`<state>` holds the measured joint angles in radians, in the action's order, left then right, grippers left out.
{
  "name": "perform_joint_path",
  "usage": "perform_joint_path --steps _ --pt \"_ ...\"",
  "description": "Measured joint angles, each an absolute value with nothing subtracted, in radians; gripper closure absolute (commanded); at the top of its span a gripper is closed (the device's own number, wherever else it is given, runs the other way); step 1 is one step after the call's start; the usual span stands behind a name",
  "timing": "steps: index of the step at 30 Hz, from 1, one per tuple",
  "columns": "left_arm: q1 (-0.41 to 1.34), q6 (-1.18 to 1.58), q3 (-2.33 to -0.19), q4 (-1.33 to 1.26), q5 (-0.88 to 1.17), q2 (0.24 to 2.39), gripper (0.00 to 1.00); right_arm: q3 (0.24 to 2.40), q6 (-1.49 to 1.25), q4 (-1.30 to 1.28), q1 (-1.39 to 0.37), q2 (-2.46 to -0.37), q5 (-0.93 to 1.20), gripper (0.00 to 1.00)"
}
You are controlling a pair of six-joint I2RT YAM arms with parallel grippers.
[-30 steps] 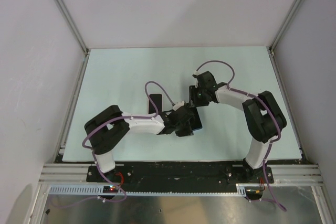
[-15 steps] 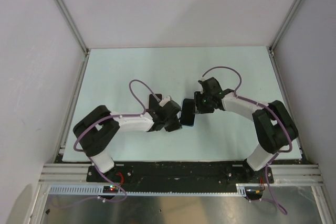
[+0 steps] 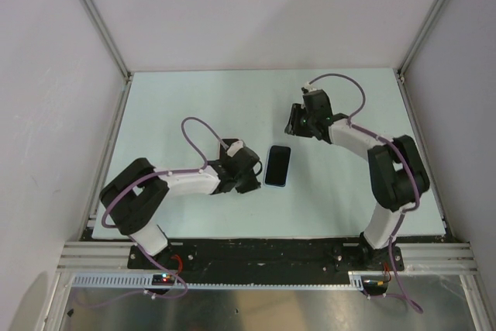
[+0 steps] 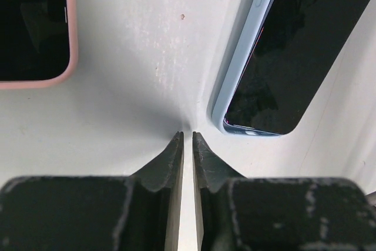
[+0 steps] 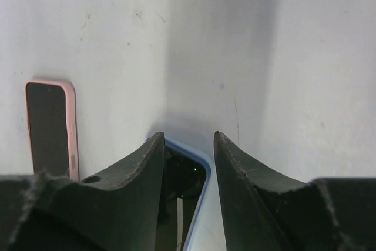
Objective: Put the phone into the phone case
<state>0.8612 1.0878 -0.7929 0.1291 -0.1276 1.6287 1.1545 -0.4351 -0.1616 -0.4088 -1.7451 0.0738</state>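
The phone (image 3: 277,166), black-screened with a light blue case rim around it, lies flat on the table in the middle. In the left wrist view it (image 4: 294,51) lies ahead and to the right. My left gripper (image 3: 249,178) (image 4: 188,134) is shut and empty, just left of the phone's near end. My right gripper (image 3: 291,129) (image 5: 187,136) is open and empty above the phone's far end; the blue rim (image 5: 197,160) shows between its fingers.
A second dark slab with a pink rim (image 4: 32,27) (image 5: 50,127) lies left of the blue-cased phone; in the top view my left wrist hides it. The pale table (image 3: 186,106) is bordered by metal rails.
Both grippers were at the phone and have drawn off it. The left moved left, the right moved back and away. The phone now lies free on the table.
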Motion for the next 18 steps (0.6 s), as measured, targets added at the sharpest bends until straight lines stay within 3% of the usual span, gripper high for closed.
perform_joint_path --steps 7,18 --pt "0.897 1.083 -0.793 0.136 -0.127 1.627 0.84 1.212 -0.437 -0.136 -0.410 -1.905 0.100 0.63" --pt "0.949 1.095 -0.842 0.141 -0.121 1.671 0.84 1.224 -0.435 -0.154 -0.428 -1.938 0.130 0.67"
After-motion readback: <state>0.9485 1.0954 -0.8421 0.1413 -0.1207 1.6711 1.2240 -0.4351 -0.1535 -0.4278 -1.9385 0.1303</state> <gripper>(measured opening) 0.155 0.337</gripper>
